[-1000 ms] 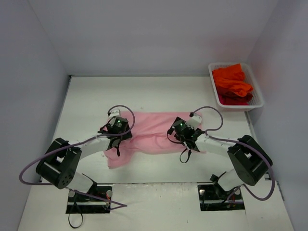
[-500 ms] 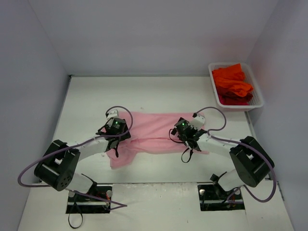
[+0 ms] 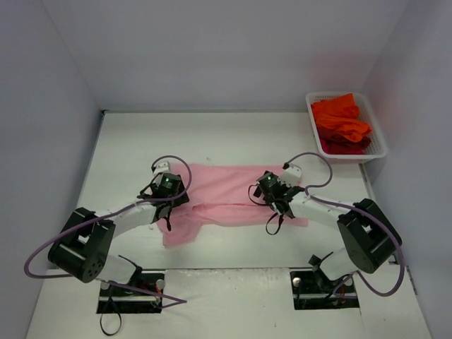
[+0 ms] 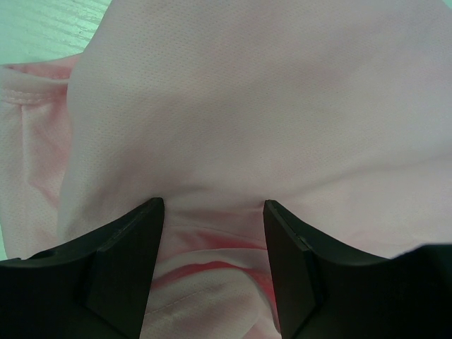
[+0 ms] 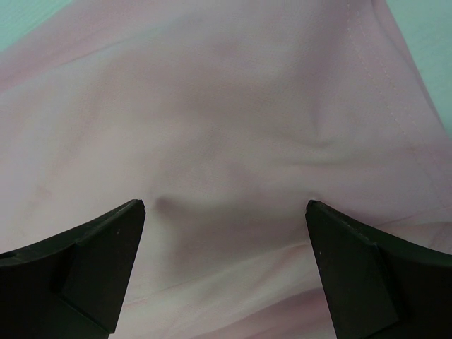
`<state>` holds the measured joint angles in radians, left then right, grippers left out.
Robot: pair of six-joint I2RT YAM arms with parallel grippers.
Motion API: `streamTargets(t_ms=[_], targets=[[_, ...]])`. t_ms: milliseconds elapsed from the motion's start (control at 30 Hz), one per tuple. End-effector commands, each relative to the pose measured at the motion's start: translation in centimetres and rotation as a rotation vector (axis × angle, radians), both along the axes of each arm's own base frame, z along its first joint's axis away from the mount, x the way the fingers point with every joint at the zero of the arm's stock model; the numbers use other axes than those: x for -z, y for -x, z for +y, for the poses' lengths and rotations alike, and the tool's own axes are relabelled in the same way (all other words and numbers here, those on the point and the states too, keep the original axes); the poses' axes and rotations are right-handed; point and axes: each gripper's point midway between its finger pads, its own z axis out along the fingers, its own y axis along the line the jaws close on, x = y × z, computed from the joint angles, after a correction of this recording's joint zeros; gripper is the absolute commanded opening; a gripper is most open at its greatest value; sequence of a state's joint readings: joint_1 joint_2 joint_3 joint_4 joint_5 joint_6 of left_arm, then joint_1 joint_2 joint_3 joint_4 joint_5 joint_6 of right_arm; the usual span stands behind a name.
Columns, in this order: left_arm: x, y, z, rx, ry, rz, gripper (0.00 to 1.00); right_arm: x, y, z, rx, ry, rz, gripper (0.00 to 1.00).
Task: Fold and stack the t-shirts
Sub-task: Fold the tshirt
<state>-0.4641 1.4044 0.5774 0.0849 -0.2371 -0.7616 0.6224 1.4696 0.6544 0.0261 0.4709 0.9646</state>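
Two grippers press down on one light pink t-shirt (image 3: 224, 189) laid across the white table (image 3: 233, 138). The left gripper (image 4: 212, 206) holds its fingers (image 4: 126, 244) partly apart, with a soft ridge of cloth rising between the tips. The right gripper (image 5: 226, 206) is spread wide over smoother fabric, a stitched seam running off to its right. Neither is closed on the shirt, and the cloth lies under and ahead of both sets of tips. Since a second ago both have slid a little back toward their bases and slightly away from each other. The shirt between them now lies flatter and stretched wider, its near flap trailing behind the left gripper. Well beyond the right gripper, off to its right, the orange-red t-shirts (image 3: 342, 123) sit heaped in a white mesh basket (image 3: 378, 151) — unchanged.
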Motion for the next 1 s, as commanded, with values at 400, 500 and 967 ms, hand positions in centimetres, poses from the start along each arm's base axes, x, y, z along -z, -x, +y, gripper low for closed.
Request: streamTargets(t_ms=[400,500,967], targets=[[-4.0,-1.5,-0.5,0.002,0.043,-0.089,0.55,-7.4,-2.5,1.1,-0.068,0.048,-0.149,0.95],[-4.8,-1.5,-0.6,0.003,0.045,-0.102,0.54,-8.0,-2.0,0.6,-0.064,0.058,-0.156,0.95],[-8.8,1.6,-0.6,0.019,0.071,-0.134,0.55,-7.4,1.0,0.2,-0.090,0.029,-0.113,0.94]])
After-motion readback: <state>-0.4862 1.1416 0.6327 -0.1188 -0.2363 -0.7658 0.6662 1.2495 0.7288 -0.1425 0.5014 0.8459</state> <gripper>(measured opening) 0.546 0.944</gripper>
